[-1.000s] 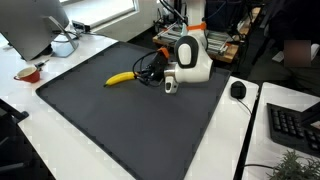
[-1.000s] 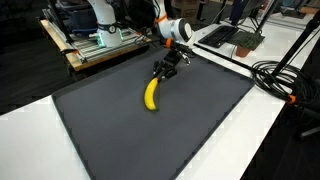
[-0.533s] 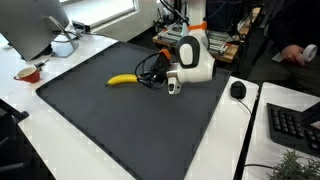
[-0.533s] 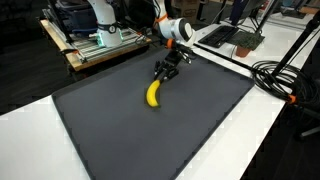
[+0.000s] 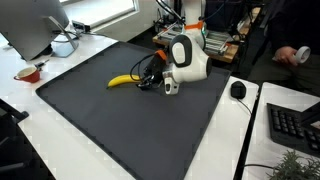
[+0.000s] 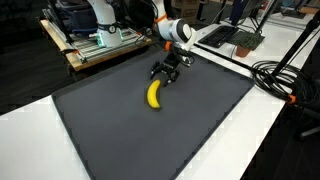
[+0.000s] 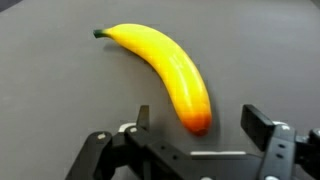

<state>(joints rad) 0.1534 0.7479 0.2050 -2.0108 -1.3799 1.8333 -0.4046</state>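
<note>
Lab bench, white tabletop [image 5: 60,55], with a large black mat [image 5: 120,130] covering most of it; I take the mat as my reference. A yellow banana [image 5: 122,80] lies flat on the mat, toward its far side in an exterior view, and well inside the mat's edges in both exterior views. In the wrist view the banana [image 7: 165,72] runs diagonally, its dark stem end away from me and its blunt, browner end nearest the camera. My gripper [image 7: 200,120] sits low over the mat with its jaws spread wide. The blunt end of the banana lies between the two fingers [image 7: 143,118], with bare mat showing on either side, so nothing is clamped. I cannot tell whether the fingertips touch the mat. In an exterior view the gripper [image 6: 165,72] hangs at the banana's [image 6: 154,94] upper end. Off the mat, a monitor [image 5: 35,25] and a small red cup [image 5: 28,73] sit beyond one side. A black mouse [image 5: 238,89] and a keyboard [image 5: 292,125] lie past the opposite side.
</note>
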